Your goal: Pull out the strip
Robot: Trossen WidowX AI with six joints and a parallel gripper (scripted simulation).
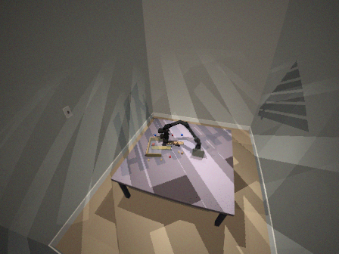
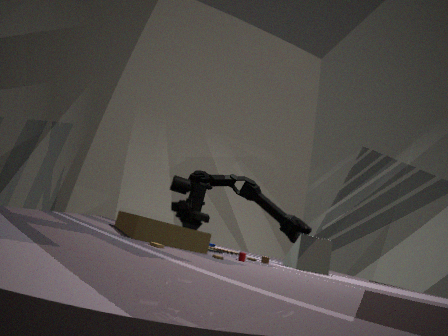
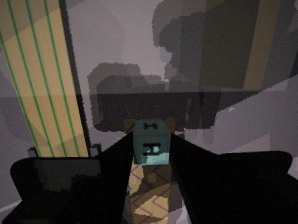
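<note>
The labelled cube (image 3: 151, 142) is teal with a dark H on its faces, at the centre of the wrist view. My gripper (image 3: 152, 146) (image 1: 165, 144) is shut on it, one finger on each side. The strip with purple zigzags (image 3: 150, 202) (image 1: 178, 143) lies below the cube and runs towards the bottom of the wrist view. Whether the cube touches this strip is hard to tell. Another strip, with green lines (image 3: 46, 75) (image 1: 161, 147), lies beside it at the left of the wrist view. In the exterior view the fingertips are hidden behind the tray wall.
A tan walled tray (image 1: 153, 155) (image 2: 160, 236) stands by the gripper; the green-lined strip reaches into its outline. A red cylinder (image 2: 242, 256) (image 1: 169, 156), a blue piece (image 1: 181, 134) and several small tan pieces lie around on the table (image 1: 212, 181). The arm's base block (image 1: 198, 153) (image 2: 315, 255) stands to the right.
</note>
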